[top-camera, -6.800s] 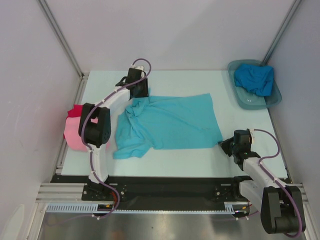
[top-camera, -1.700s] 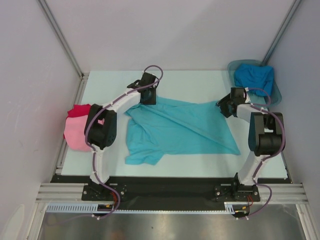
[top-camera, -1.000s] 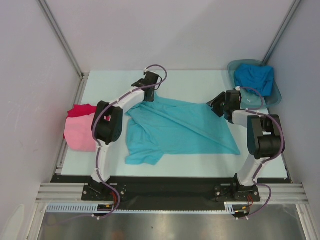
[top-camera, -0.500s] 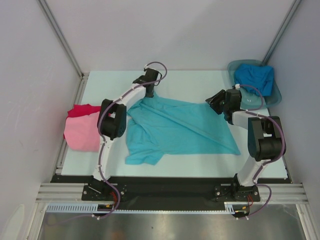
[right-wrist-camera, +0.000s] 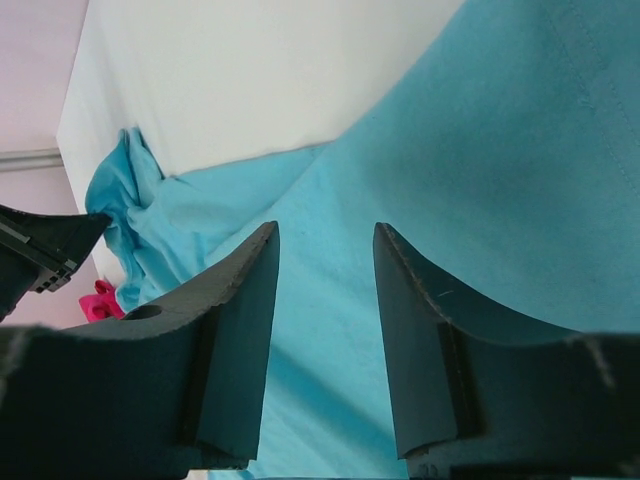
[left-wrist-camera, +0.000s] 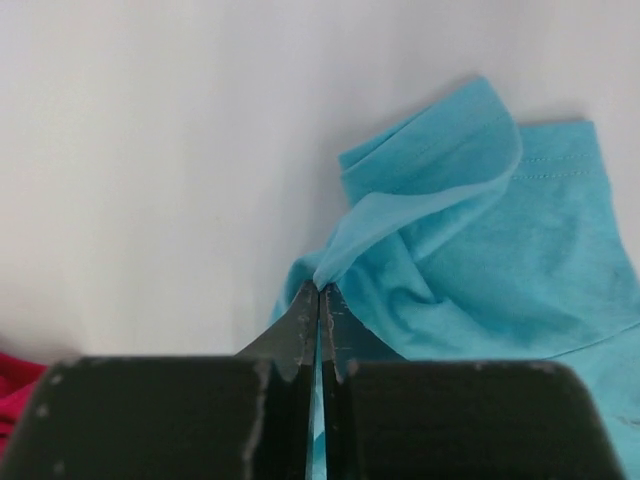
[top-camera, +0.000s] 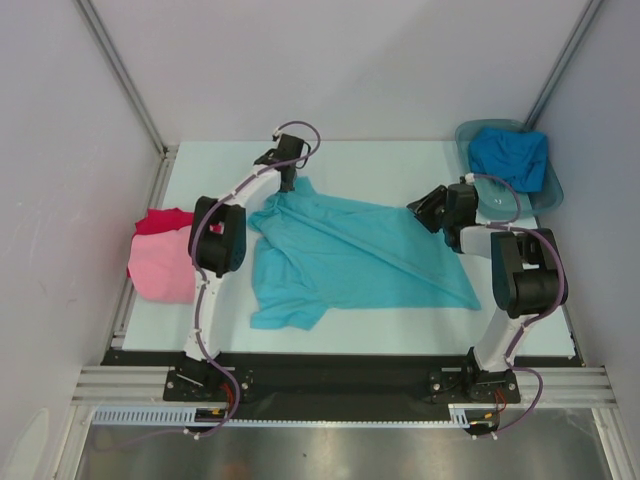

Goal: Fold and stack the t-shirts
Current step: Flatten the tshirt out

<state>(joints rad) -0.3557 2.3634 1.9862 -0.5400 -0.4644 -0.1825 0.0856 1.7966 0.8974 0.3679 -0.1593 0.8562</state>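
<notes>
Soft matt cloth of the turquoise shirt (top-camera: pixel 360 260); smooth matt pale table (top-camera: pixel 380 165); translucent grey plastic tub (top-camera: pixel 535 200).

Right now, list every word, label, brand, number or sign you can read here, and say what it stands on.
None can be read: no print or label shows on the turquoise t-shirt, the blue t-shirt in the grey tub, the pink t-shirt or the red t-shirt.

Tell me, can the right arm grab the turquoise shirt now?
Probably yes: the right claw hangs open over the far right corner of the turquoise shirt, nothing between them. The left claw pinches the other far corner, well clear.
</notes>
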